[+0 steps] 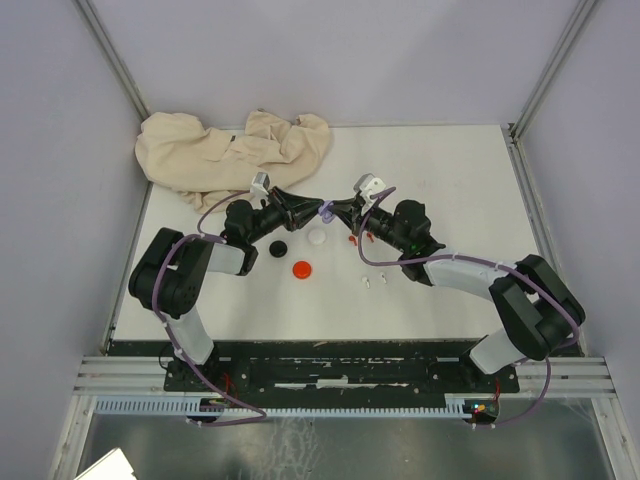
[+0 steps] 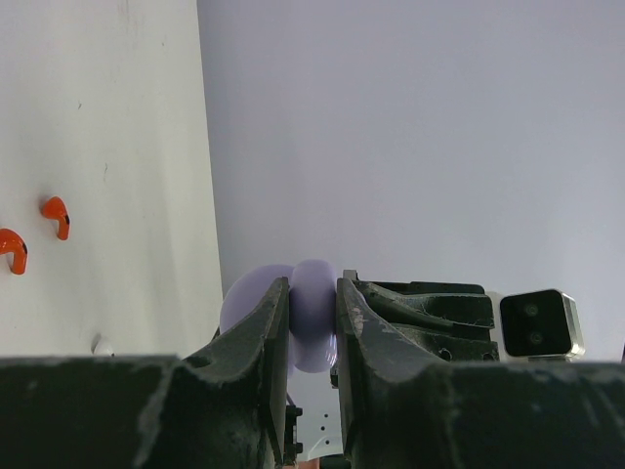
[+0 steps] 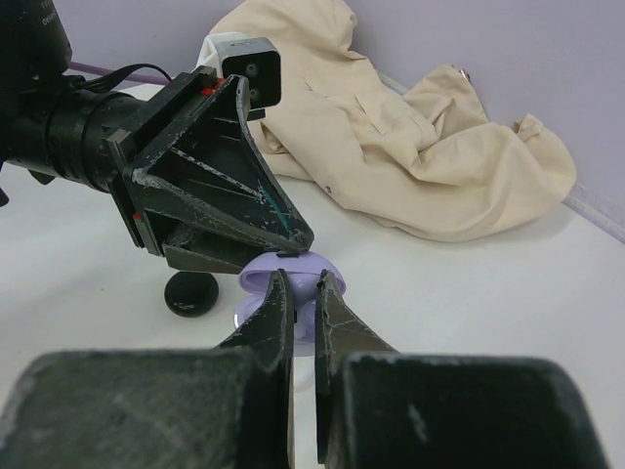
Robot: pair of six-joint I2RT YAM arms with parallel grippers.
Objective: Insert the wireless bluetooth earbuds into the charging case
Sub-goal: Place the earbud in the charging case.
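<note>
Cloth (image 1: 235, 150) behind purple case (image 1: 326, 211)

Lilac charging case (image 3: 293, 269) aloft, lid open; two red earbuds (image 2: 56, 215) lying loose, slightly apart.

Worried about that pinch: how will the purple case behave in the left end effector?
The purple charging case looks rounded and smooth, so it could slip or twist between the fingers of the left end effector. It shows no denting, so it is probably rigid. Being small, it is likely light.
</note>
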